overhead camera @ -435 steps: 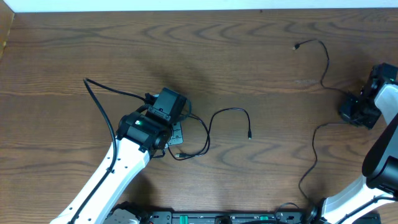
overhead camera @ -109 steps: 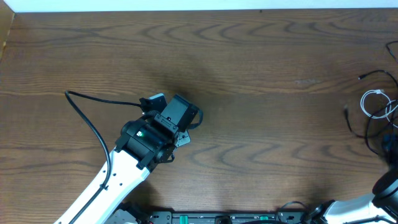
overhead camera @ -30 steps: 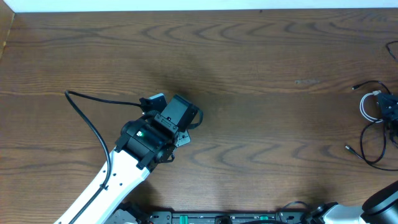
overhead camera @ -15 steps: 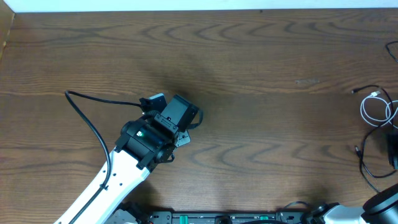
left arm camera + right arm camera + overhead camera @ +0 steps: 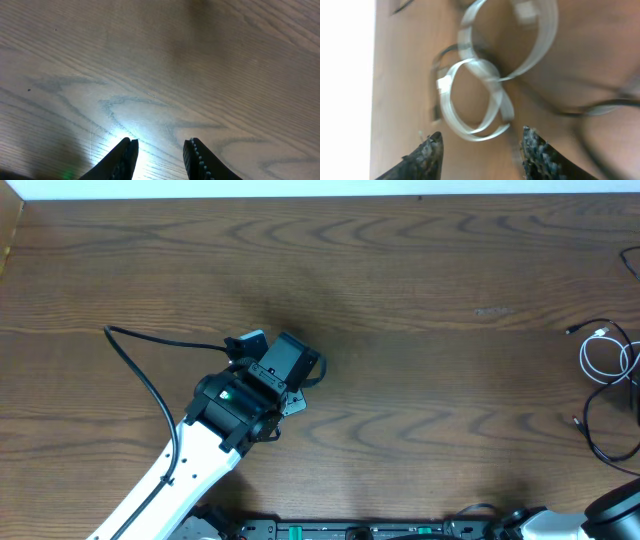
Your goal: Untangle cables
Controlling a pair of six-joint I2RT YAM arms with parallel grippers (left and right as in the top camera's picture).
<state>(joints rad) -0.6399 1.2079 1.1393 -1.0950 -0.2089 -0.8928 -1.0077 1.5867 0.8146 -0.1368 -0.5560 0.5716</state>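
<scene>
Dragged rightward, the cables [image 5: 495, 92] are now seen coiled, white loops across black, beneath the spread-open right gripper [image 5: 481, 150]; left gripper [image 5: 160, 155] likewise spread.

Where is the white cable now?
The white cable lies coiled at the overhead view's far right edge, beside a black cable, just ahead of the open right gripper.

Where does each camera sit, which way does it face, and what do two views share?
Overhead: above the table, looking straight down; shows the left arm, with the white cable and black cable at the right edge.
Left wrist: on the left arm, facing down at bare wood past the open left tool.
Right wrist: facing down at the white cable past the open right tool.
Shared: overhead and right wrist both show the white cable.
</scene>
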